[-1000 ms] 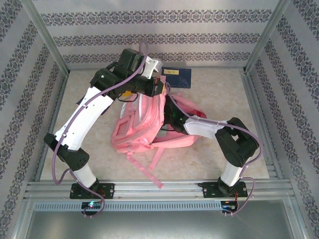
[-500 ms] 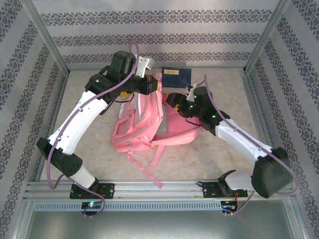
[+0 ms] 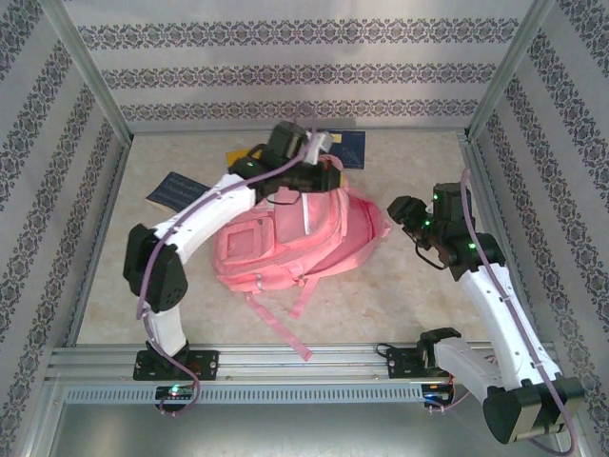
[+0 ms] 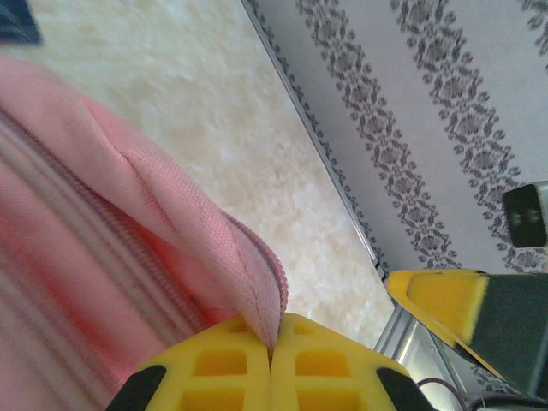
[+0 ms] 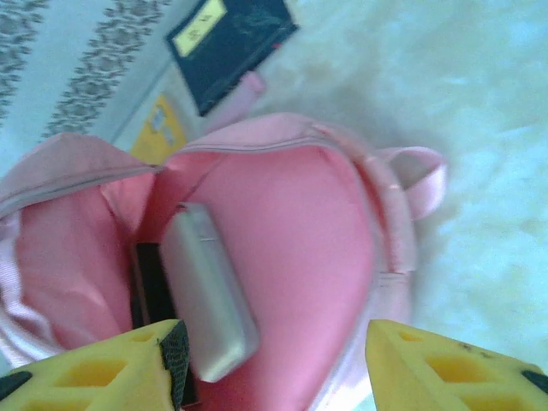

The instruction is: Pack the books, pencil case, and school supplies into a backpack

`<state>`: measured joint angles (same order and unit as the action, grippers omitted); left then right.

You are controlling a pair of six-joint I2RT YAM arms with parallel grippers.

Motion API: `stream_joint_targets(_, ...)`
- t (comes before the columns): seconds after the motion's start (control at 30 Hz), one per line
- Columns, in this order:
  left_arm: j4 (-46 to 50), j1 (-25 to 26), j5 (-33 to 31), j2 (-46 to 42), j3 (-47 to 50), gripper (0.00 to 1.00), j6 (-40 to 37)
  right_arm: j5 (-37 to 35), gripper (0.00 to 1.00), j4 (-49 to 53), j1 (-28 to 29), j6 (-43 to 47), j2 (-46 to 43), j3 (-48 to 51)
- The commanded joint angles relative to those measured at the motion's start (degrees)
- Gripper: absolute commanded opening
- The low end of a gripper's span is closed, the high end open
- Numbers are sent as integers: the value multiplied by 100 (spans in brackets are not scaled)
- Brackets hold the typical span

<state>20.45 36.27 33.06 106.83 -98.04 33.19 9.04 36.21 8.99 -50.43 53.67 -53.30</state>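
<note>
Lying front-pocket-up mid-table: backpack (image 3: 285, 238), main compartment held open, mouth facing the right arm's side. Pink straps trail toward the near edge.

Inside, per right wrist view: pencil case (image 5: 210, 291) lies flat on the pink lining, against the left side of the compartment. A dark flat item (image 5: 152, 282) sits just beside it, tucked under its edge; can't tell what it is.

Left gripper (image 4: 271, 347): jaws together, clamped on the backpack's opening rim, with the pink fabric fold pinched right between the yellow fingertips. In the top view it sits at the far edge of the bag (image 3: 328, 178), arm arched over from the left.

Right gripper (image 5: 274, 342): jaws apart, nothing between them, looking into the open mouth. From above it hangs off the bag's right side (image 3: 398, 209), apart from the fabric.

Books outside the bag, on the table (image 3: 381, 314):
- navy book (image 3: 350, 148) with yellow label, near the back wall just beyond the bag, partly behind the left arm
- yellow book (image 3: 233, 157), far-left of the bag, mostly hidden by the arm
- dark blue patterned book (image 3: 174, 190), left side, well apart from the bag
</note>
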Motion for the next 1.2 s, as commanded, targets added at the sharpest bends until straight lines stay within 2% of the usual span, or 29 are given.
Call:
stream_joint_targets(0.0, -829, 371, 379, 347, -123, 0, 415, -765, 58, 802, -38, 432, -50, -358)
stream_joint_targets(0.03, -892, 442, 423, 488, -177, 3, 500, -885, 58, 874, -46, 476, -50, -425)
stream_joint_targets(0.07, -881, 491, 426, 577, -245, 11, 534, -961, 58, 930, -47, 523, -17, -489)
stream_joint_targets(0.13, -571, 513, 191, 658, -414, 37, 450, -1072, 59, 1011, -47, 647, 82, -648)
stream_joint_targets(0.2, -228, 435, -174, 511, -461, 53, 197, -1080, 59, 1044, -39, 736, 164, -768)
stream_joint_targets(0.3, 232, 153, -655, 92, -439, 64, -180, -1012, 59, 1001, 19, 831, 296, -856)
stream_joint_targets(0.47, 497, -707, -1552, -918, 158, 69, -477, -825, 57, 995, 291, 1060, 680, -1045)
stream_joint_targets(0.53, 472, -1321, -1876, -1295, 674, 70, -334, -663, 56, 962, 425, 1139, 854, -1101)
stream_joint_targets(0.67, 643, -2641, -2007, -1483, 1324, 67, 108, -375, 52, 957, 772, 1308, 1236, -1234)
stream_joint_targets(0.77, 540, -3312, -2128, -1267, 1695, 67, 82, -303, 46, 1008, 1155, 1488, 1535, -1382)
stream_joint_targets(0.8, 501, -3443, -2301, -1135, 1773, 67, 99, -289, 44, 1044, 1283, 1541, 1629, -1445)
stream_joint_targets(0.83, 706, -3542, -2768, -955, 1692, 68, 284, -292, 43, 1090, 1402, 1584, 1712, -1508)
stream_joint_targets(0.87, 846, -3640, -2868, -763, 1584, 69, 353, -285, 42, 1123, 1505, 1631, 1796, -1565)
stream_joint_targets(0.9, 725, -3754, -2718, -582, 1535, 69, 271, -271, 41, 1150, 1602, 1697, 1870, -1616)
stream_joint_targets(1.17, 530, -4373, -2730, 720, 1188, 69, 458, -110, 33, 1314, 2124, 1940, 2219, -1874)
